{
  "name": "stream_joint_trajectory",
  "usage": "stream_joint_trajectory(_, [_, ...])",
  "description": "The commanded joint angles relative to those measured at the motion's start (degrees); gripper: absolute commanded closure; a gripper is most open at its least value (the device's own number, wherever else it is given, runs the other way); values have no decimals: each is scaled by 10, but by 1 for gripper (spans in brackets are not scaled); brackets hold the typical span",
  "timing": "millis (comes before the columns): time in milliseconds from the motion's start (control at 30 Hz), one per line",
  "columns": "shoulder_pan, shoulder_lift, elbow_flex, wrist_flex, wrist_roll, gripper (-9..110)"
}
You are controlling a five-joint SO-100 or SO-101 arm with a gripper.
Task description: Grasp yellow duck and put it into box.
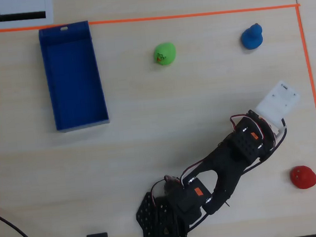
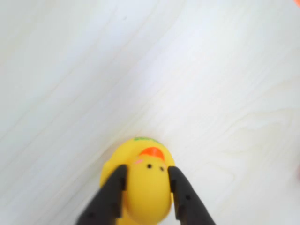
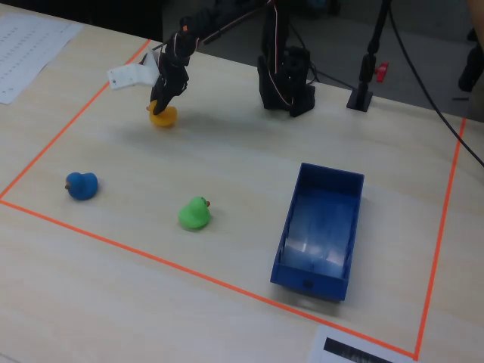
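Observation:
The yellow duck (image 2: 146, 197) with its orange beak sits low in the wrist view, its head between my two black fingers (image 2: 112, 190). My gripper (image 2: 146, 174) is shut on its head, both fingers touching. In the fixed view the gripper (image 3: 161, 106) stands over the duck (image 3: 163, 117), which rests on the table at the far left. In the overhead view the duck is hidden under the white wrist mount (image 1: 278, 102). The dark blue box (image 1: 73, 76) lies empty at the far left there and at the front right in the fixed view (image 3: 321, 227).
A green duck (image 1: 164, 54) and a blue duck (image 1: 251, 37) sit along the top of the overhead view, and a red duck (image 1: 303, 177) at the lower right. Orange tape (image 1: 137, 19) frames the work area. The arm's base (image 3: 285, 79) stands at the table's edge.

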Motion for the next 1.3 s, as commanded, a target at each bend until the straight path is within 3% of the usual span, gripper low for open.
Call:
stream_joint_trajectory(0, [1, 5, -28, 4, -4, 101])
stream_joint_trajectory(333, [-16, 30, -56, 48, 16, 101])
stream_joint_trajectory(633, [-112, 117, -178, 258, 92, 101])
stream_joint_trajectory(800, [-251, 245, -156, 397, 127, 101])
stream_joint_trajectory(1000, [-503, 380, -128, 545, 182, 101])
stream_joint_trajectory(1267, [-796, 389, -175, 656, 312, 101])
